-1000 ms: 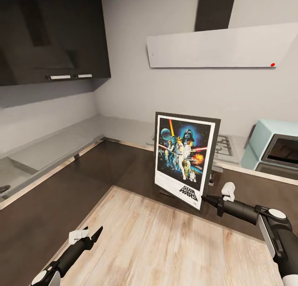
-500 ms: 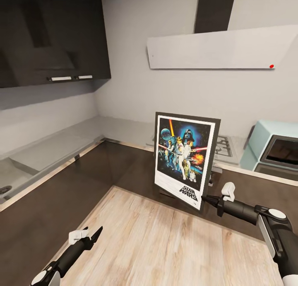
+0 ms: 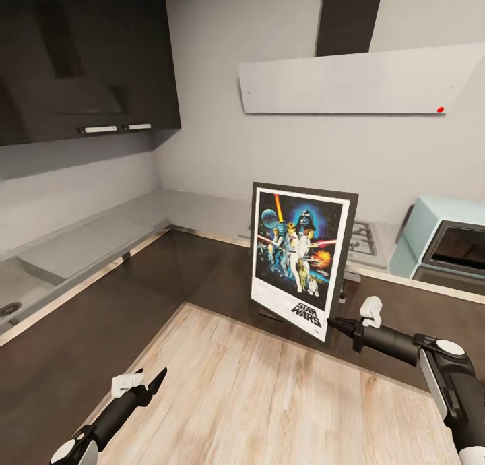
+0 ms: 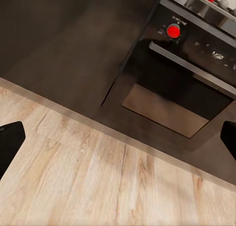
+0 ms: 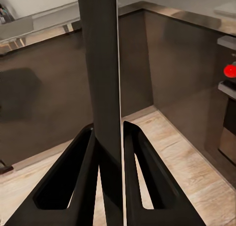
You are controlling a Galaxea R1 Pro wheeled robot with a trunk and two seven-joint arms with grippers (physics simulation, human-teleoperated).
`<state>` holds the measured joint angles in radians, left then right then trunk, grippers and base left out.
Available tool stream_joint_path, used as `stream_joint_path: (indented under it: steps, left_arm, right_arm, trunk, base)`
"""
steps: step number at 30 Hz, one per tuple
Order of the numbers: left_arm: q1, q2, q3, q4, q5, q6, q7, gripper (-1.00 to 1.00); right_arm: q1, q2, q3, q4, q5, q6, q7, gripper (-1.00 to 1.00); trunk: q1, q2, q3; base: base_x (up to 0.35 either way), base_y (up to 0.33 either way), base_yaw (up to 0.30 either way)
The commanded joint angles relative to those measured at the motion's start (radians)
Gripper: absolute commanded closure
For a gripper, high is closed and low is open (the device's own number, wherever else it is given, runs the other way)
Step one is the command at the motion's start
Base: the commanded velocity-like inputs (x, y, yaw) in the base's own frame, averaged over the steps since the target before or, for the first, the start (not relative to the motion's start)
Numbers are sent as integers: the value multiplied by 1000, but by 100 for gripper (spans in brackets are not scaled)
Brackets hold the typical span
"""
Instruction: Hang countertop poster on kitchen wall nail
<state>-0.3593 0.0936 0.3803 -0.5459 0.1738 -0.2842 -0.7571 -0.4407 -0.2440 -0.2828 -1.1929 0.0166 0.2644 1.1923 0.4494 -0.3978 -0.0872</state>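
Observation:
The Star Wars poster (image 3: 301,259) stands upright in the air in front of the dark cabinets, its artwork facing me. My right gripper (image 3: 337,325) is shut on its lower right corner. In the right wrist view the poster's thin dark edge (image 5: 104,64) runs up between the two fingers (image 5: 73,186). Behind it, the pale grey kitchen countertop (image 3: 135,215) wraps round the corner. My left gripper (image 3: 147,383) hangs low over the wooden floor, open and holding nothing, its fingertips (image 4: 10,142) far apart. The wall nails are out of view.
A steel gas hob (image 3: 367,239) sits behind the poster, below a white hood (image 3: 350,81) with a red dot (image 3: 441,109). A mint-green appliance (image 3: 444,242) stands at the right. Dark upper cabinets (image 3: 81,54) hang at the left. An oven front (image 4: 187,78) with a red knob faces the left wrist camera.
The whole picture has shifted slightly down and left, so the camera has moved a little. The poster and both grippers keep their places.

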Motion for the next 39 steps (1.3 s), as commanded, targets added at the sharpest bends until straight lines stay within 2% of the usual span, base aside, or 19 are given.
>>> stream_joint_path:
  steps: [1,9,33,39]
  left_arm:
    - [-1,0,3,1,4,0,-7,-100]
    - [-1,0,4,1,4,0,-7,-100]
    - [-1,0,5,1,5,-1,-7,-100]
    - [-1,0,6,1,5,-1,-7,-100]
  right_arm:
    - [-1,5,-2,-1,1,10,6,100]
    - [-1,17,-2,-1,1,9,6,100]
    - [-1,19,-4,-3,1,10,7,100]
    - [-1,19,-3,-4,2,9,7,100]
  trunk:
    - [1,-2,-2]
    - [1,-2,-2]
    - [1,-2,-2]
    - [1,-2,-2]
  base:
    - [0,0,0]
    - [0,0,0]
    - [-1,-2,1]
    - [-67,-147,153]
